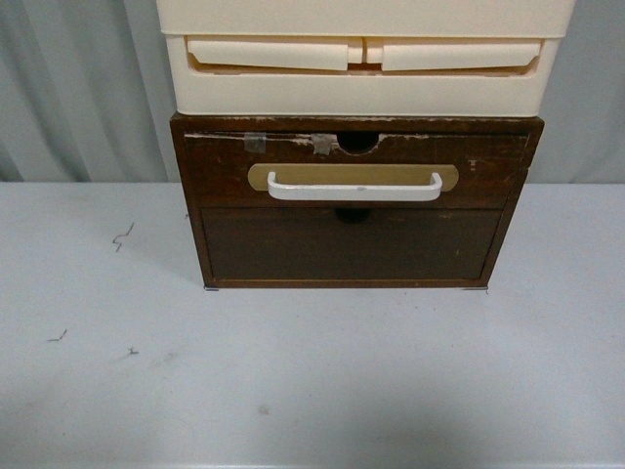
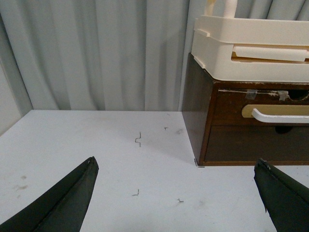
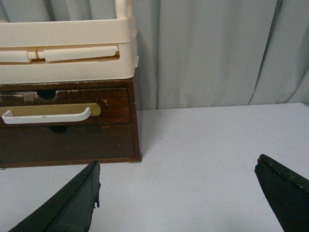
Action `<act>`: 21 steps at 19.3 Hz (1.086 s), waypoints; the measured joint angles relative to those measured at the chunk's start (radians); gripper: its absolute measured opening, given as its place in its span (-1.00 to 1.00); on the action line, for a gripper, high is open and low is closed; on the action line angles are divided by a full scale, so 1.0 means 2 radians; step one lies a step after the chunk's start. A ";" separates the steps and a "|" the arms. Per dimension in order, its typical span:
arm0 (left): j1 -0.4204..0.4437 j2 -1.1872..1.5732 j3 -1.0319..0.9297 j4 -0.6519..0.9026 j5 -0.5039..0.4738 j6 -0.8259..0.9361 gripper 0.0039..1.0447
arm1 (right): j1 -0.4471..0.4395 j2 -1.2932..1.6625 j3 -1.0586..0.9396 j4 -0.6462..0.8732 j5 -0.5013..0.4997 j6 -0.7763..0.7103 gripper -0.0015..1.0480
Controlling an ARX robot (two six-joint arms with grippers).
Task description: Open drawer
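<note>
Pale grey curtain (image 1: 78, 88) hangs in folds behind a white table (image 1: 98, 391), which carries a few small dark scuff marks (image 1: 122, 235) on its left side. At the centre of the front view, set back against the curtain, stands a dark brown wooden cabinet (image 1: 193, 244) with a stack of cream plastic drawers (image 1: 361, 93) on top.

The drawer (image 1: 220, 176) is the wide, shallow upper front of the cabinet. Along its top edge, from left to right, are two pieces of tape (image 1: 255, 143) and a half-round notch (image 1: 357, 143). Below these a tan oval plate (image 1: 354, 172) carries a white bar handle (image 1: 354, 191). The drawer appears shut, its face level with the cabinet front, though the angle makes this hard to confirm. Beneath it is a plain dark panel (image 1: 352, 244).

Seen from the left wrist, the left gripper (image 2: 174, 198) has its two dark fingers (image 2: 63, 203) spread wide over bare table. It holds nothing, and the drawer sits ahead of it towards the robot's right, well apart.

Seen from the right wrist, the right gripper (image 3: 176, 198) is likewise spread wide and holds nothing. The drawer lies ahead towards the robot's left, clear of both fingers
</note>
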State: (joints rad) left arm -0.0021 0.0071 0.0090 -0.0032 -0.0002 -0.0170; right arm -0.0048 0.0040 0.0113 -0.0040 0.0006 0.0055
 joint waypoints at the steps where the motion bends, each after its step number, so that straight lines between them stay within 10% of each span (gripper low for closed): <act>1: 0.000 0.000 0.000 0.000 0.000 0.000 0.88 | 0.000 0.000 0.000 0.000 0.000 0.000 0.87; 11: -0.006 0.182 0.082 -0.064 0.017 -0.020 0.88 | -0.012 0.197 0.088 -0.094 -0.024 0.010 0.87; 15: -0.075 0.423 0.126 0.128 0.084 -0.178 0.88 | -0.010 0.429 0.132 0.080 -0.187 0.192 0.87; 21: -0.136 0.738 0.197 0.397 0.143 -0.417 0.88 | 0.065 0.787 0.199 0.457 -0.184 0.475 0.87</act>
State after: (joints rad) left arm -0.2733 1.4830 0.4038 0.7914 0.2855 -0.8505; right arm 0.1253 1.5772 0.4091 0.9104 -0.3679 0.9558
